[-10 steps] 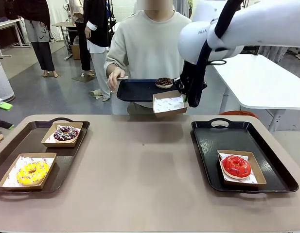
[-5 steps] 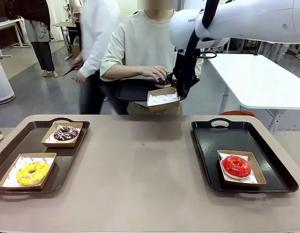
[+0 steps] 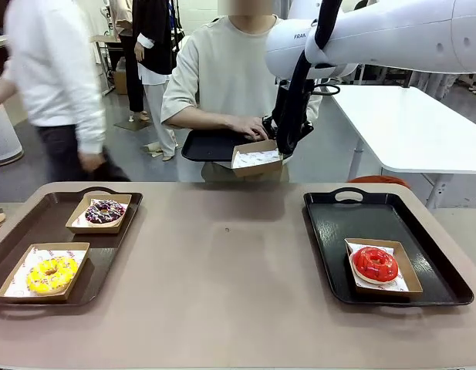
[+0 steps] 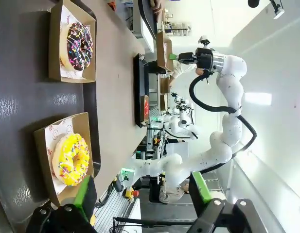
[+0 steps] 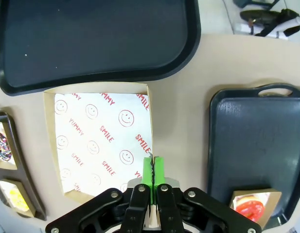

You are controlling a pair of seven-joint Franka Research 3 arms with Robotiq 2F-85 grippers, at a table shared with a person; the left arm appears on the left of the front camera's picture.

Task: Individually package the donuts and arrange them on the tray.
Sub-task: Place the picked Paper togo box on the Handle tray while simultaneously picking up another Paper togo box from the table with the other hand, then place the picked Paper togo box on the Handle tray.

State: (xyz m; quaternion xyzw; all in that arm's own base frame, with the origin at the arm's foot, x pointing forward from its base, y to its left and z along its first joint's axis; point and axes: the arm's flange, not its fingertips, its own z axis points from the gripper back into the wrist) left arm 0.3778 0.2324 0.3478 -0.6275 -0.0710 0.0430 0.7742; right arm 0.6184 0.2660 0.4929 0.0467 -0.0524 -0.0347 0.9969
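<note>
The right gripper [image 5: 152, 171] has its green pads pressed together on the near edge of a shallow brown cardboard box [image 5: 100, 145] lined with white paper printed in red — it holds the box in the air past the table's far edge, roughly level, with its longer side running away from the fingers in the right wrist view. Just beyond the box the person's hand [image 3: 251, 127] rests over a small black tray [image 3: 210, 144] held at waist height; the chocolate brown donut is hidden under that hand and cannot be made out. On the beige table [image 3: 230, 270], a black tray at the robot's right [image 3: 330, 231] carries the glossy red donut [image 3: 375, 264] in its own box. The dark tray at the left [image 3: 37, 223] carries the dark purple sprinkled donut [image 3: 105, 211] at the far end and the yellow sprinkled donut [image 3: 51, 274] nearer, each boxed. The left gripper [image 4: 142, 191] hovers beside the yellow one, fingers spread wide apart on nothing — its lower body is cut off by the frame.
</note>
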